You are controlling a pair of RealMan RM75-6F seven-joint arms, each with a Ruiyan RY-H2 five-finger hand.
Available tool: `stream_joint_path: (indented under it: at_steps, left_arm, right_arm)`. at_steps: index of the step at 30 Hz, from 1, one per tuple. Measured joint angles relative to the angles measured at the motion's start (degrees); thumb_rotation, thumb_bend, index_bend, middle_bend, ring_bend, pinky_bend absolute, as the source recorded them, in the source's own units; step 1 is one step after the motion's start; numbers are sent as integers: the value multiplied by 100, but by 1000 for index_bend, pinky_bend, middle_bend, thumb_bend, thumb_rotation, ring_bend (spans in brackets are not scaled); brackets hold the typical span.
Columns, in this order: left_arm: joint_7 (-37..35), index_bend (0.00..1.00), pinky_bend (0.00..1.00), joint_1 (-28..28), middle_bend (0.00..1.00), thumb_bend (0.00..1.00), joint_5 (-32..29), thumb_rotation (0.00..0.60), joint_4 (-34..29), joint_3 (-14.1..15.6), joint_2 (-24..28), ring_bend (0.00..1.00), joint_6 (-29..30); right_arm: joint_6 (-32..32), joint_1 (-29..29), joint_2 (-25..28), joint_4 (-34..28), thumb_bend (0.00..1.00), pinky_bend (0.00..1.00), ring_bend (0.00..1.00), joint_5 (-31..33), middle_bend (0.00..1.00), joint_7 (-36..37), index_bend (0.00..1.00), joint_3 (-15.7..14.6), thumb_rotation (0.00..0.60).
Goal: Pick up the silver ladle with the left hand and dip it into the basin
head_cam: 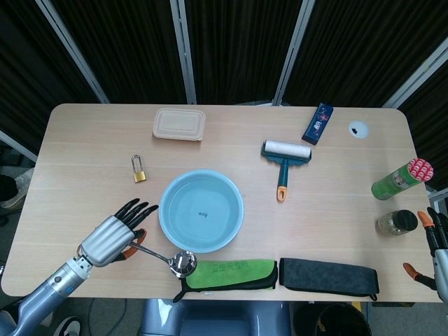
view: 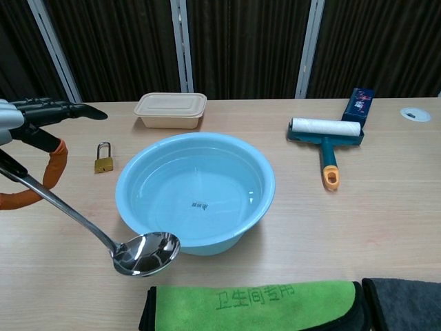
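My left hand (head_cam: 112, 236) holds the silver ladle (head_cam: 183, 263) by its handle at the table's near left, fingers spread toward the basin. In the chest view the left hand (view: 27, 124) shows at the left edge and the ladle bowl (view: 146, 253) hangs lifted, just in front of the basin's near left rim. The light blue basin (head_cam: 201, 210) holds water and stands mid-table (view: 196, 189). My right hand (head_cam: 435, 246) sits at the far right edge, partly cut off, fingers apart and holding nothing.
A brass padlock (head_cam: 138, 170) lies left of the basin, a beige lidded box (head_cam: 179, 124) behind it. A lint roller (head_cam: 285, 158), blue packet (head_cam: 317, 123), green can (head_cam: 401, 178) and jar (head_cam: 393, 222) are to the right. Green cloth (head_cam: 227, 272) and dark cloth (head_cam: 327, 275) line the front edge.
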Motion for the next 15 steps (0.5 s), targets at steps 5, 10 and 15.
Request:
stream_joint_path:
  at_steps: [5,10,15]
  left_arm:
    - [-59,576,0,-80,0,409,-237,600,95,-160,3,0,-109]
    - [-304,575,0,-227,0,409,-706,600,546,-426,-142,0,-344]
    - [-478,576,0,-406,0,410,-935,600,953,-604,-379,0,-582]
  right_arm:
    - [-36,8,-7,5,0,0,0,55,0,-14,0,27,600]
    - [-152,52,-42,7,0,0,0,185,0,-113,0,77,600]
    - [-257,96,-71,4,0,0,0,265,0,-201,0,109,600]
